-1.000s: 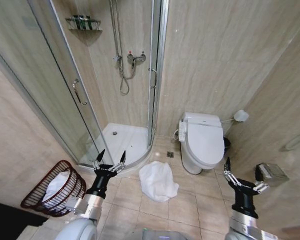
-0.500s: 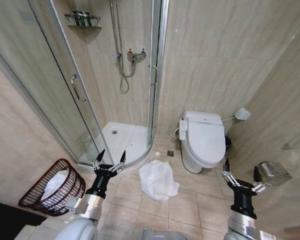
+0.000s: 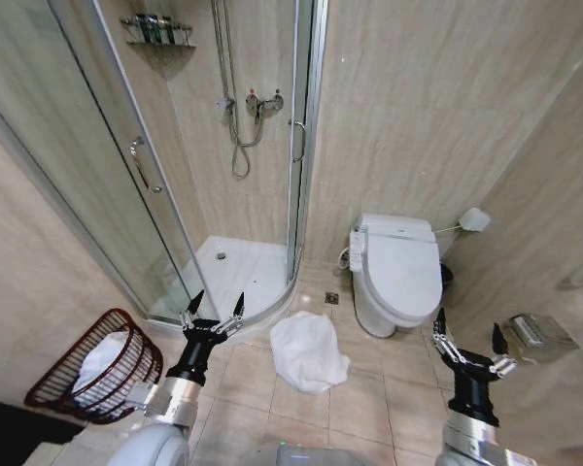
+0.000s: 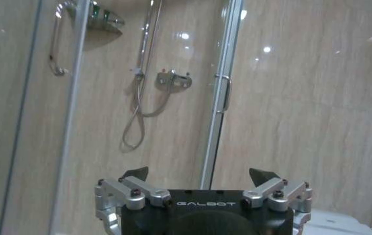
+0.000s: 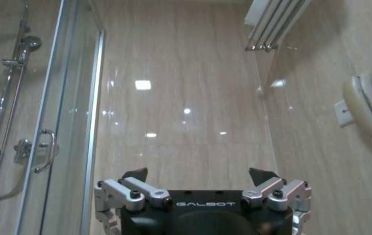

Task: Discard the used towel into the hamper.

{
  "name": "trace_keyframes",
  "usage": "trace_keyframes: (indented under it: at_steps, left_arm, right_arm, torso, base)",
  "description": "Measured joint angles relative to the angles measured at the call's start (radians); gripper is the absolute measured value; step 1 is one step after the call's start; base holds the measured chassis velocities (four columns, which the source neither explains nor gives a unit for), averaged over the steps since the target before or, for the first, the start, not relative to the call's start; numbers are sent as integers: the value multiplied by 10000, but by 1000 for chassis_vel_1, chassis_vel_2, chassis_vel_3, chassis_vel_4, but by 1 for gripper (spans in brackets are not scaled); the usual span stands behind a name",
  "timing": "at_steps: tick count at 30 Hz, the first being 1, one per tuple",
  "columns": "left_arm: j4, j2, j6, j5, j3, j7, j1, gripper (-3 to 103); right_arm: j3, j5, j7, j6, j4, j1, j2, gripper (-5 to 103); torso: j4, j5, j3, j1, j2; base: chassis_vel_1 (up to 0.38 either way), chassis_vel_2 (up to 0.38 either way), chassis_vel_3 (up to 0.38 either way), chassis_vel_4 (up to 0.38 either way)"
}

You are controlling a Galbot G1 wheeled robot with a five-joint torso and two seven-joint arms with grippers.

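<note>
- Since the white towel [image 3: 309, 351] lies crumpled on the floor tiles at lower centre of the head view, we judge the task hardly begun: nothing has been picked up and nothing of this towel has reached the hamper.
- At lower left of that view stands the hamper [image 3: 51, 381], tipped toward us, with some pale cloth already inside (we cannot tell what it is). It sits well apart from the towel, with our left arm between the two.
- Just right of the hamper, our left gripper [image 3: 213, 310] points forward with its jaws spread wide and nothing between them; it hangs near the towel's upper left edge but does not touch it. In the left wrist view the same gripper [image 4: 199, 177] shows its two fingertips far apart against the shower wall.
- At centre, the towel lies between the curved shower tray [image 3: 235, 272] and the toilet [image 3: 399, 277], touching neither as far as we can see.
- At lower right, our right gripper [image 3: 466, 342] is likewise raised, jaws wide and holding nothing, well clear of the towel; the right wrist view shows this gripper [image 5: 199, 176] open against bare wall.
- What is left, in our judgement: reach down, grasp the towel, carry it leftward and drop it into the hamper.
</note>
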Motion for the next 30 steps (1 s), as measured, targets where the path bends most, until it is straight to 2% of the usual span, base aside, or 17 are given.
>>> trace_keyframes:
  at_steps: [5,10,15,19,23,30]
  left_arm:
    - [0,-2,0,0,0,0,-1,100]
    - [0,1,0,0,1,0,0,100]
    - [0,1,0,0,0,0,2,100]
    - [0,1,0,0,0,0,0,100]
    - [0,0,0,0,0,0,1,100]
    - [0,0,0,0,1,0,0,100]
  right_arm:
    - [-31,7,-106,73,-136,11,0,100]
    - [-128,97,-206,48,-537,33,0,100]
    - [-326,458,-251,-290,-909,21,0,100]
    - [-283,725,-288,-654,-1703,301,0,100]
    - [-332,839,-360,-774,-2236,470,0,100]
    - [-577,937,-574,-976,-4153,1183,0,100]
  torso:
    - [4,2,-78,-61,-159]
    - [-3,0,-207,-177,-380]
    - [-1,0,-335,-293,-607]
    - [1,2,-460,-392,-850]
    - [0,0,-537,-449,-988]
    - [0,0,-757,-623,-1372]
  base:
    - [-142,155,124,-118]
    - [-13,28,-5,-6]
    - [57,-33,-49,38]
    - [14,-9,-6,9]
    - [0,0,0,0]
    - [0,0,0,0]
